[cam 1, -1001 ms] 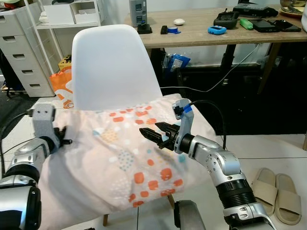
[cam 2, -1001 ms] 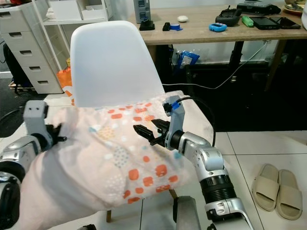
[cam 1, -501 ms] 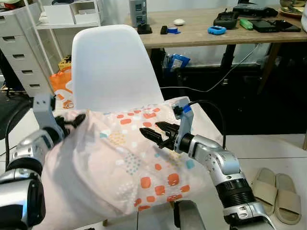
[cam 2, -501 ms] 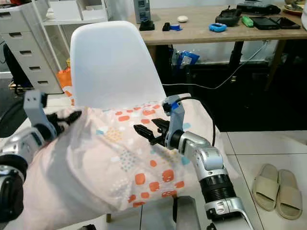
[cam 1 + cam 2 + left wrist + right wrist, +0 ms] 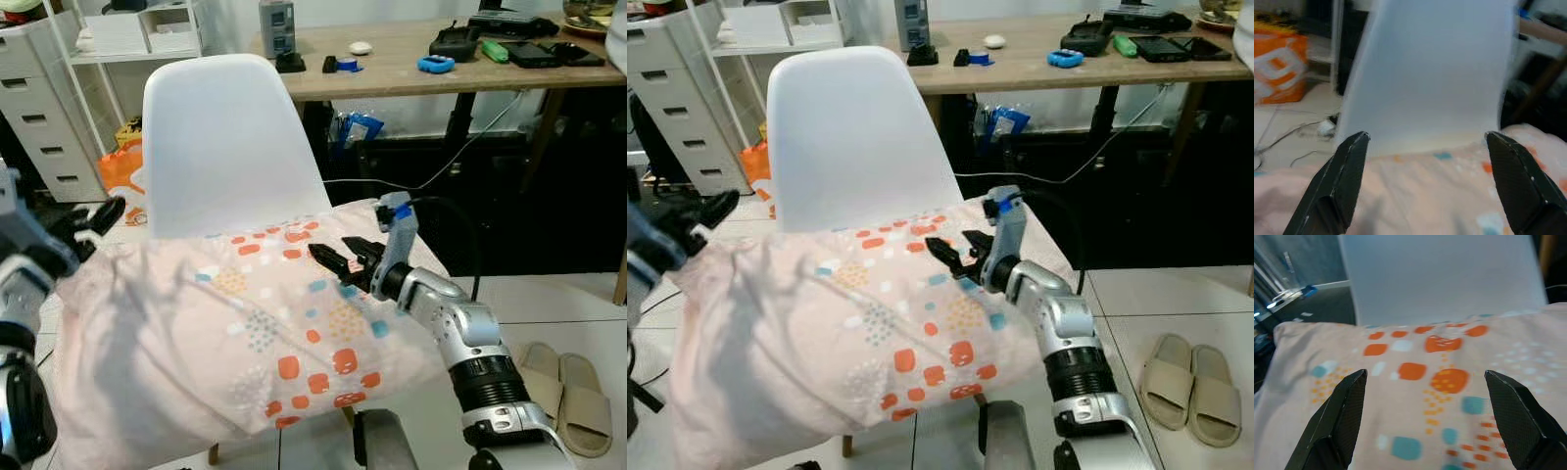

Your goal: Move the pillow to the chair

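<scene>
The pink pillow (image 5: pixel 245 333), dotted with orange and teal patches, lies across the seat of the white chair (image 5: pixel 225 137) and hangs over its front edge. My left gripper (image 5: pixel 96 220) is open in the air just off the pillow's left corner, holding nothing. In the left wrist view its fingers (image 5: pixel 1347 171) stand wide apart, facing the chair back (image 5: pixel 1435 73). My right gripper (image 5: pixel 340 257) is open low over the pillow's right half, and in the right wrist view the pillow (image 5: pixel 1420 396) lies under the spread fingers (image 5: pixel 1347 416).
A wooden table (image 5: pixel 392 73) with several devices stands behind the chair, with cables hanging below it. White drawers (image 5: pixel 44 117) and an orange bag (image 5: pixel 122 166) are at the back left. A pair of slippers (image 5: pixel 568 392) lies on the tiled floor at the right.
My left gripper has let go of the pillow's left corner and risen. The right gripper has shifted a little right. The pillow has settled lower on the seat.
</scene>
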{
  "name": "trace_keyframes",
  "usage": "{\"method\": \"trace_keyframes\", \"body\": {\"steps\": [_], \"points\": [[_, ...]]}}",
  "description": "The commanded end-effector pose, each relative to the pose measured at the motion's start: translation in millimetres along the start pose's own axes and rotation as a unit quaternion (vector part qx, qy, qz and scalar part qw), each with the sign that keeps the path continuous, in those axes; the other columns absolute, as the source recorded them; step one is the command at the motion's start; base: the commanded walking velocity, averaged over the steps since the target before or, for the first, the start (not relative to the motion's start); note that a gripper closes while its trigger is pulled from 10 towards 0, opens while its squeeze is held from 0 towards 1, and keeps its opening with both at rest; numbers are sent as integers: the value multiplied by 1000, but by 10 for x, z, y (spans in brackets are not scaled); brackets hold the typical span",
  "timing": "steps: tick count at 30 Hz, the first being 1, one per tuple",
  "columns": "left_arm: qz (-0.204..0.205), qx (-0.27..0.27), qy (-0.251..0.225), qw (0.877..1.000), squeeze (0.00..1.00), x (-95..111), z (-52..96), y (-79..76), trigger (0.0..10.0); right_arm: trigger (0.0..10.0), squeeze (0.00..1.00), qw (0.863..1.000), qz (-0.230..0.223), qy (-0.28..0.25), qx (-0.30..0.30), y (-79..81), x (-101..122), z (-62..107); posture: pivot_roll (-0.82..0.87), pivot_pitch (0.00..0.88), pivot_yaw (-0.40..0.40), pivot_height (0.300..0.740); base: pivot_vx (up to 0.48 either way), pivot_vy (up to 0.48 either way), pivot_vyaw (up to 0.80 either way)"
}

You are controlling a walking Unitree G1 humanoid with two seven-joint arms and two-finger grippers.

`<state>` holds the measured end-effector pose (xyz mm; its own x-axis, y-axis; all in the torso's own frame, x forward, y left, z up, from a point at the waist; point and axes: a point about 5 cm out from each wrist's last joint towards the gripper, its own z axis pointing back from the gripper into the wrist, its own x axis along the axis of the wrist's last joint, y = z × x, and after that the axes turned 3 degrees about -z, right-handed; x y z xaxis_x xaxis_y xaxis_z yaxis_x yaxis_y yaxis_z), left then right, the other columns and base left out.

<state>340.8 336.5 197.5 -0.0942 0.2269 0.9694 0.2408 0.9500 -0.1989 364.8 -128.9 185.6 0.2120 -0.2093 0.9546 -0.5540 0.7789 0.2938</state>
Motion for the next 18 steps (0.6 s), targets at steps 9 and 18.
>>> {"method": "trace_keyframes", "body": {"steps": [9,18], "points": [[-29,-94,-32,995,0,-106,265,-286,10000,10000,0,999,-9,-30,-10,-111,72,40,-152,76,49,520,0,0,0],[1,-88,-25,996,0,-401,277,-662,10000,10000,0,999,-10,-31,-24,-171,56,36,-155,75,39,565,0,0,0]]}}
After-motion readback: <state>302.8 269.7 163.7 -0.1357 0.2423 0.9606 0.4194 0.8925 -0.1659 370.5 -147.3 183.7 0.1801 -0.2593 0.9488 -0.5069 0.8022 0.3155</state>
